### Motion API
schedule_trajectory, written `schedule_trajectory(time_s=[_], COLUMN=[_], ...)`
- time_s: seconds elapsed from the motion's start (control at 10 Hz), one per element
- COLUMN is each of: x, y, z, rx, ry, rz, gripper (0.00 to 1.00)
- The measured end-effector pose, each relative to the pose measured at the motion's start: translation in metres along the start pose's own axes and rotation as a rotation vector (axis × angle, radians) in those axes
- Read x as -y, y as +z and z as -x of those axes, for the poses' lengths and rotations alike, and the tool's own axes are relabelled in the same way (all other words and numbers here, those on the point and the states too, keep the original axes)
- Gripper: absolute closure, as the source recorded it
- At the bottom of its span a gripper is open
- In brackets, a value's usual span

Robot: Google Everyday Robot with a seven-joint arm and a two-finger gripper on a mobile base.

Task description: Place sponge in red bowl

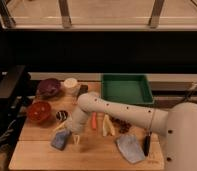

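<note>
Reaching down to the front-left part of the wooden table [94, 156], the arm ends in the pincer [68, 135], which sits low over the sponge [59, 142]. The pincer looks spread wide: one pale finger [61, 127] shows at the sponge's upper-left corner and the other [78, 143] stands just to the sponge's right. The blue-grey block lies between them on the wood. Whether either finger touches it cannot be told.

The red bowl [39, 111] stands up and to the left of the pincer, near it but apart from the sponge, and nothing of the sponge lies in it. A small dark round thing [62, 116] sits just above the pincer, between it and the bowl. Farther back on the same side is the dark purple bowl [48, 88], with a white cup [70, 83] beside it.

To the right of the pincer, past the forearm, lie an orange stick-like piece [94, 120] and a pale yellow piece [108, 125]. Farther right and toward the front edge rests the flat grey-blue cloth [129, 149], with a slim dark object [146, 144] just beyond it. The green tray [127, 90] stands well behind and to the right of the pincer, at the table's far edge.
</note>
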Motion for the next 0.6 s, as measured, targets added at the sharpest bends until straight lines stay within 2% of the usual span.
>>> schedule_trajectory(time_s=[0.6], x=[0.029], y=[0.031], z=[-0.013], rx=[0.041], ry=[0.021], rz=[0.008], gripper=[0.21])
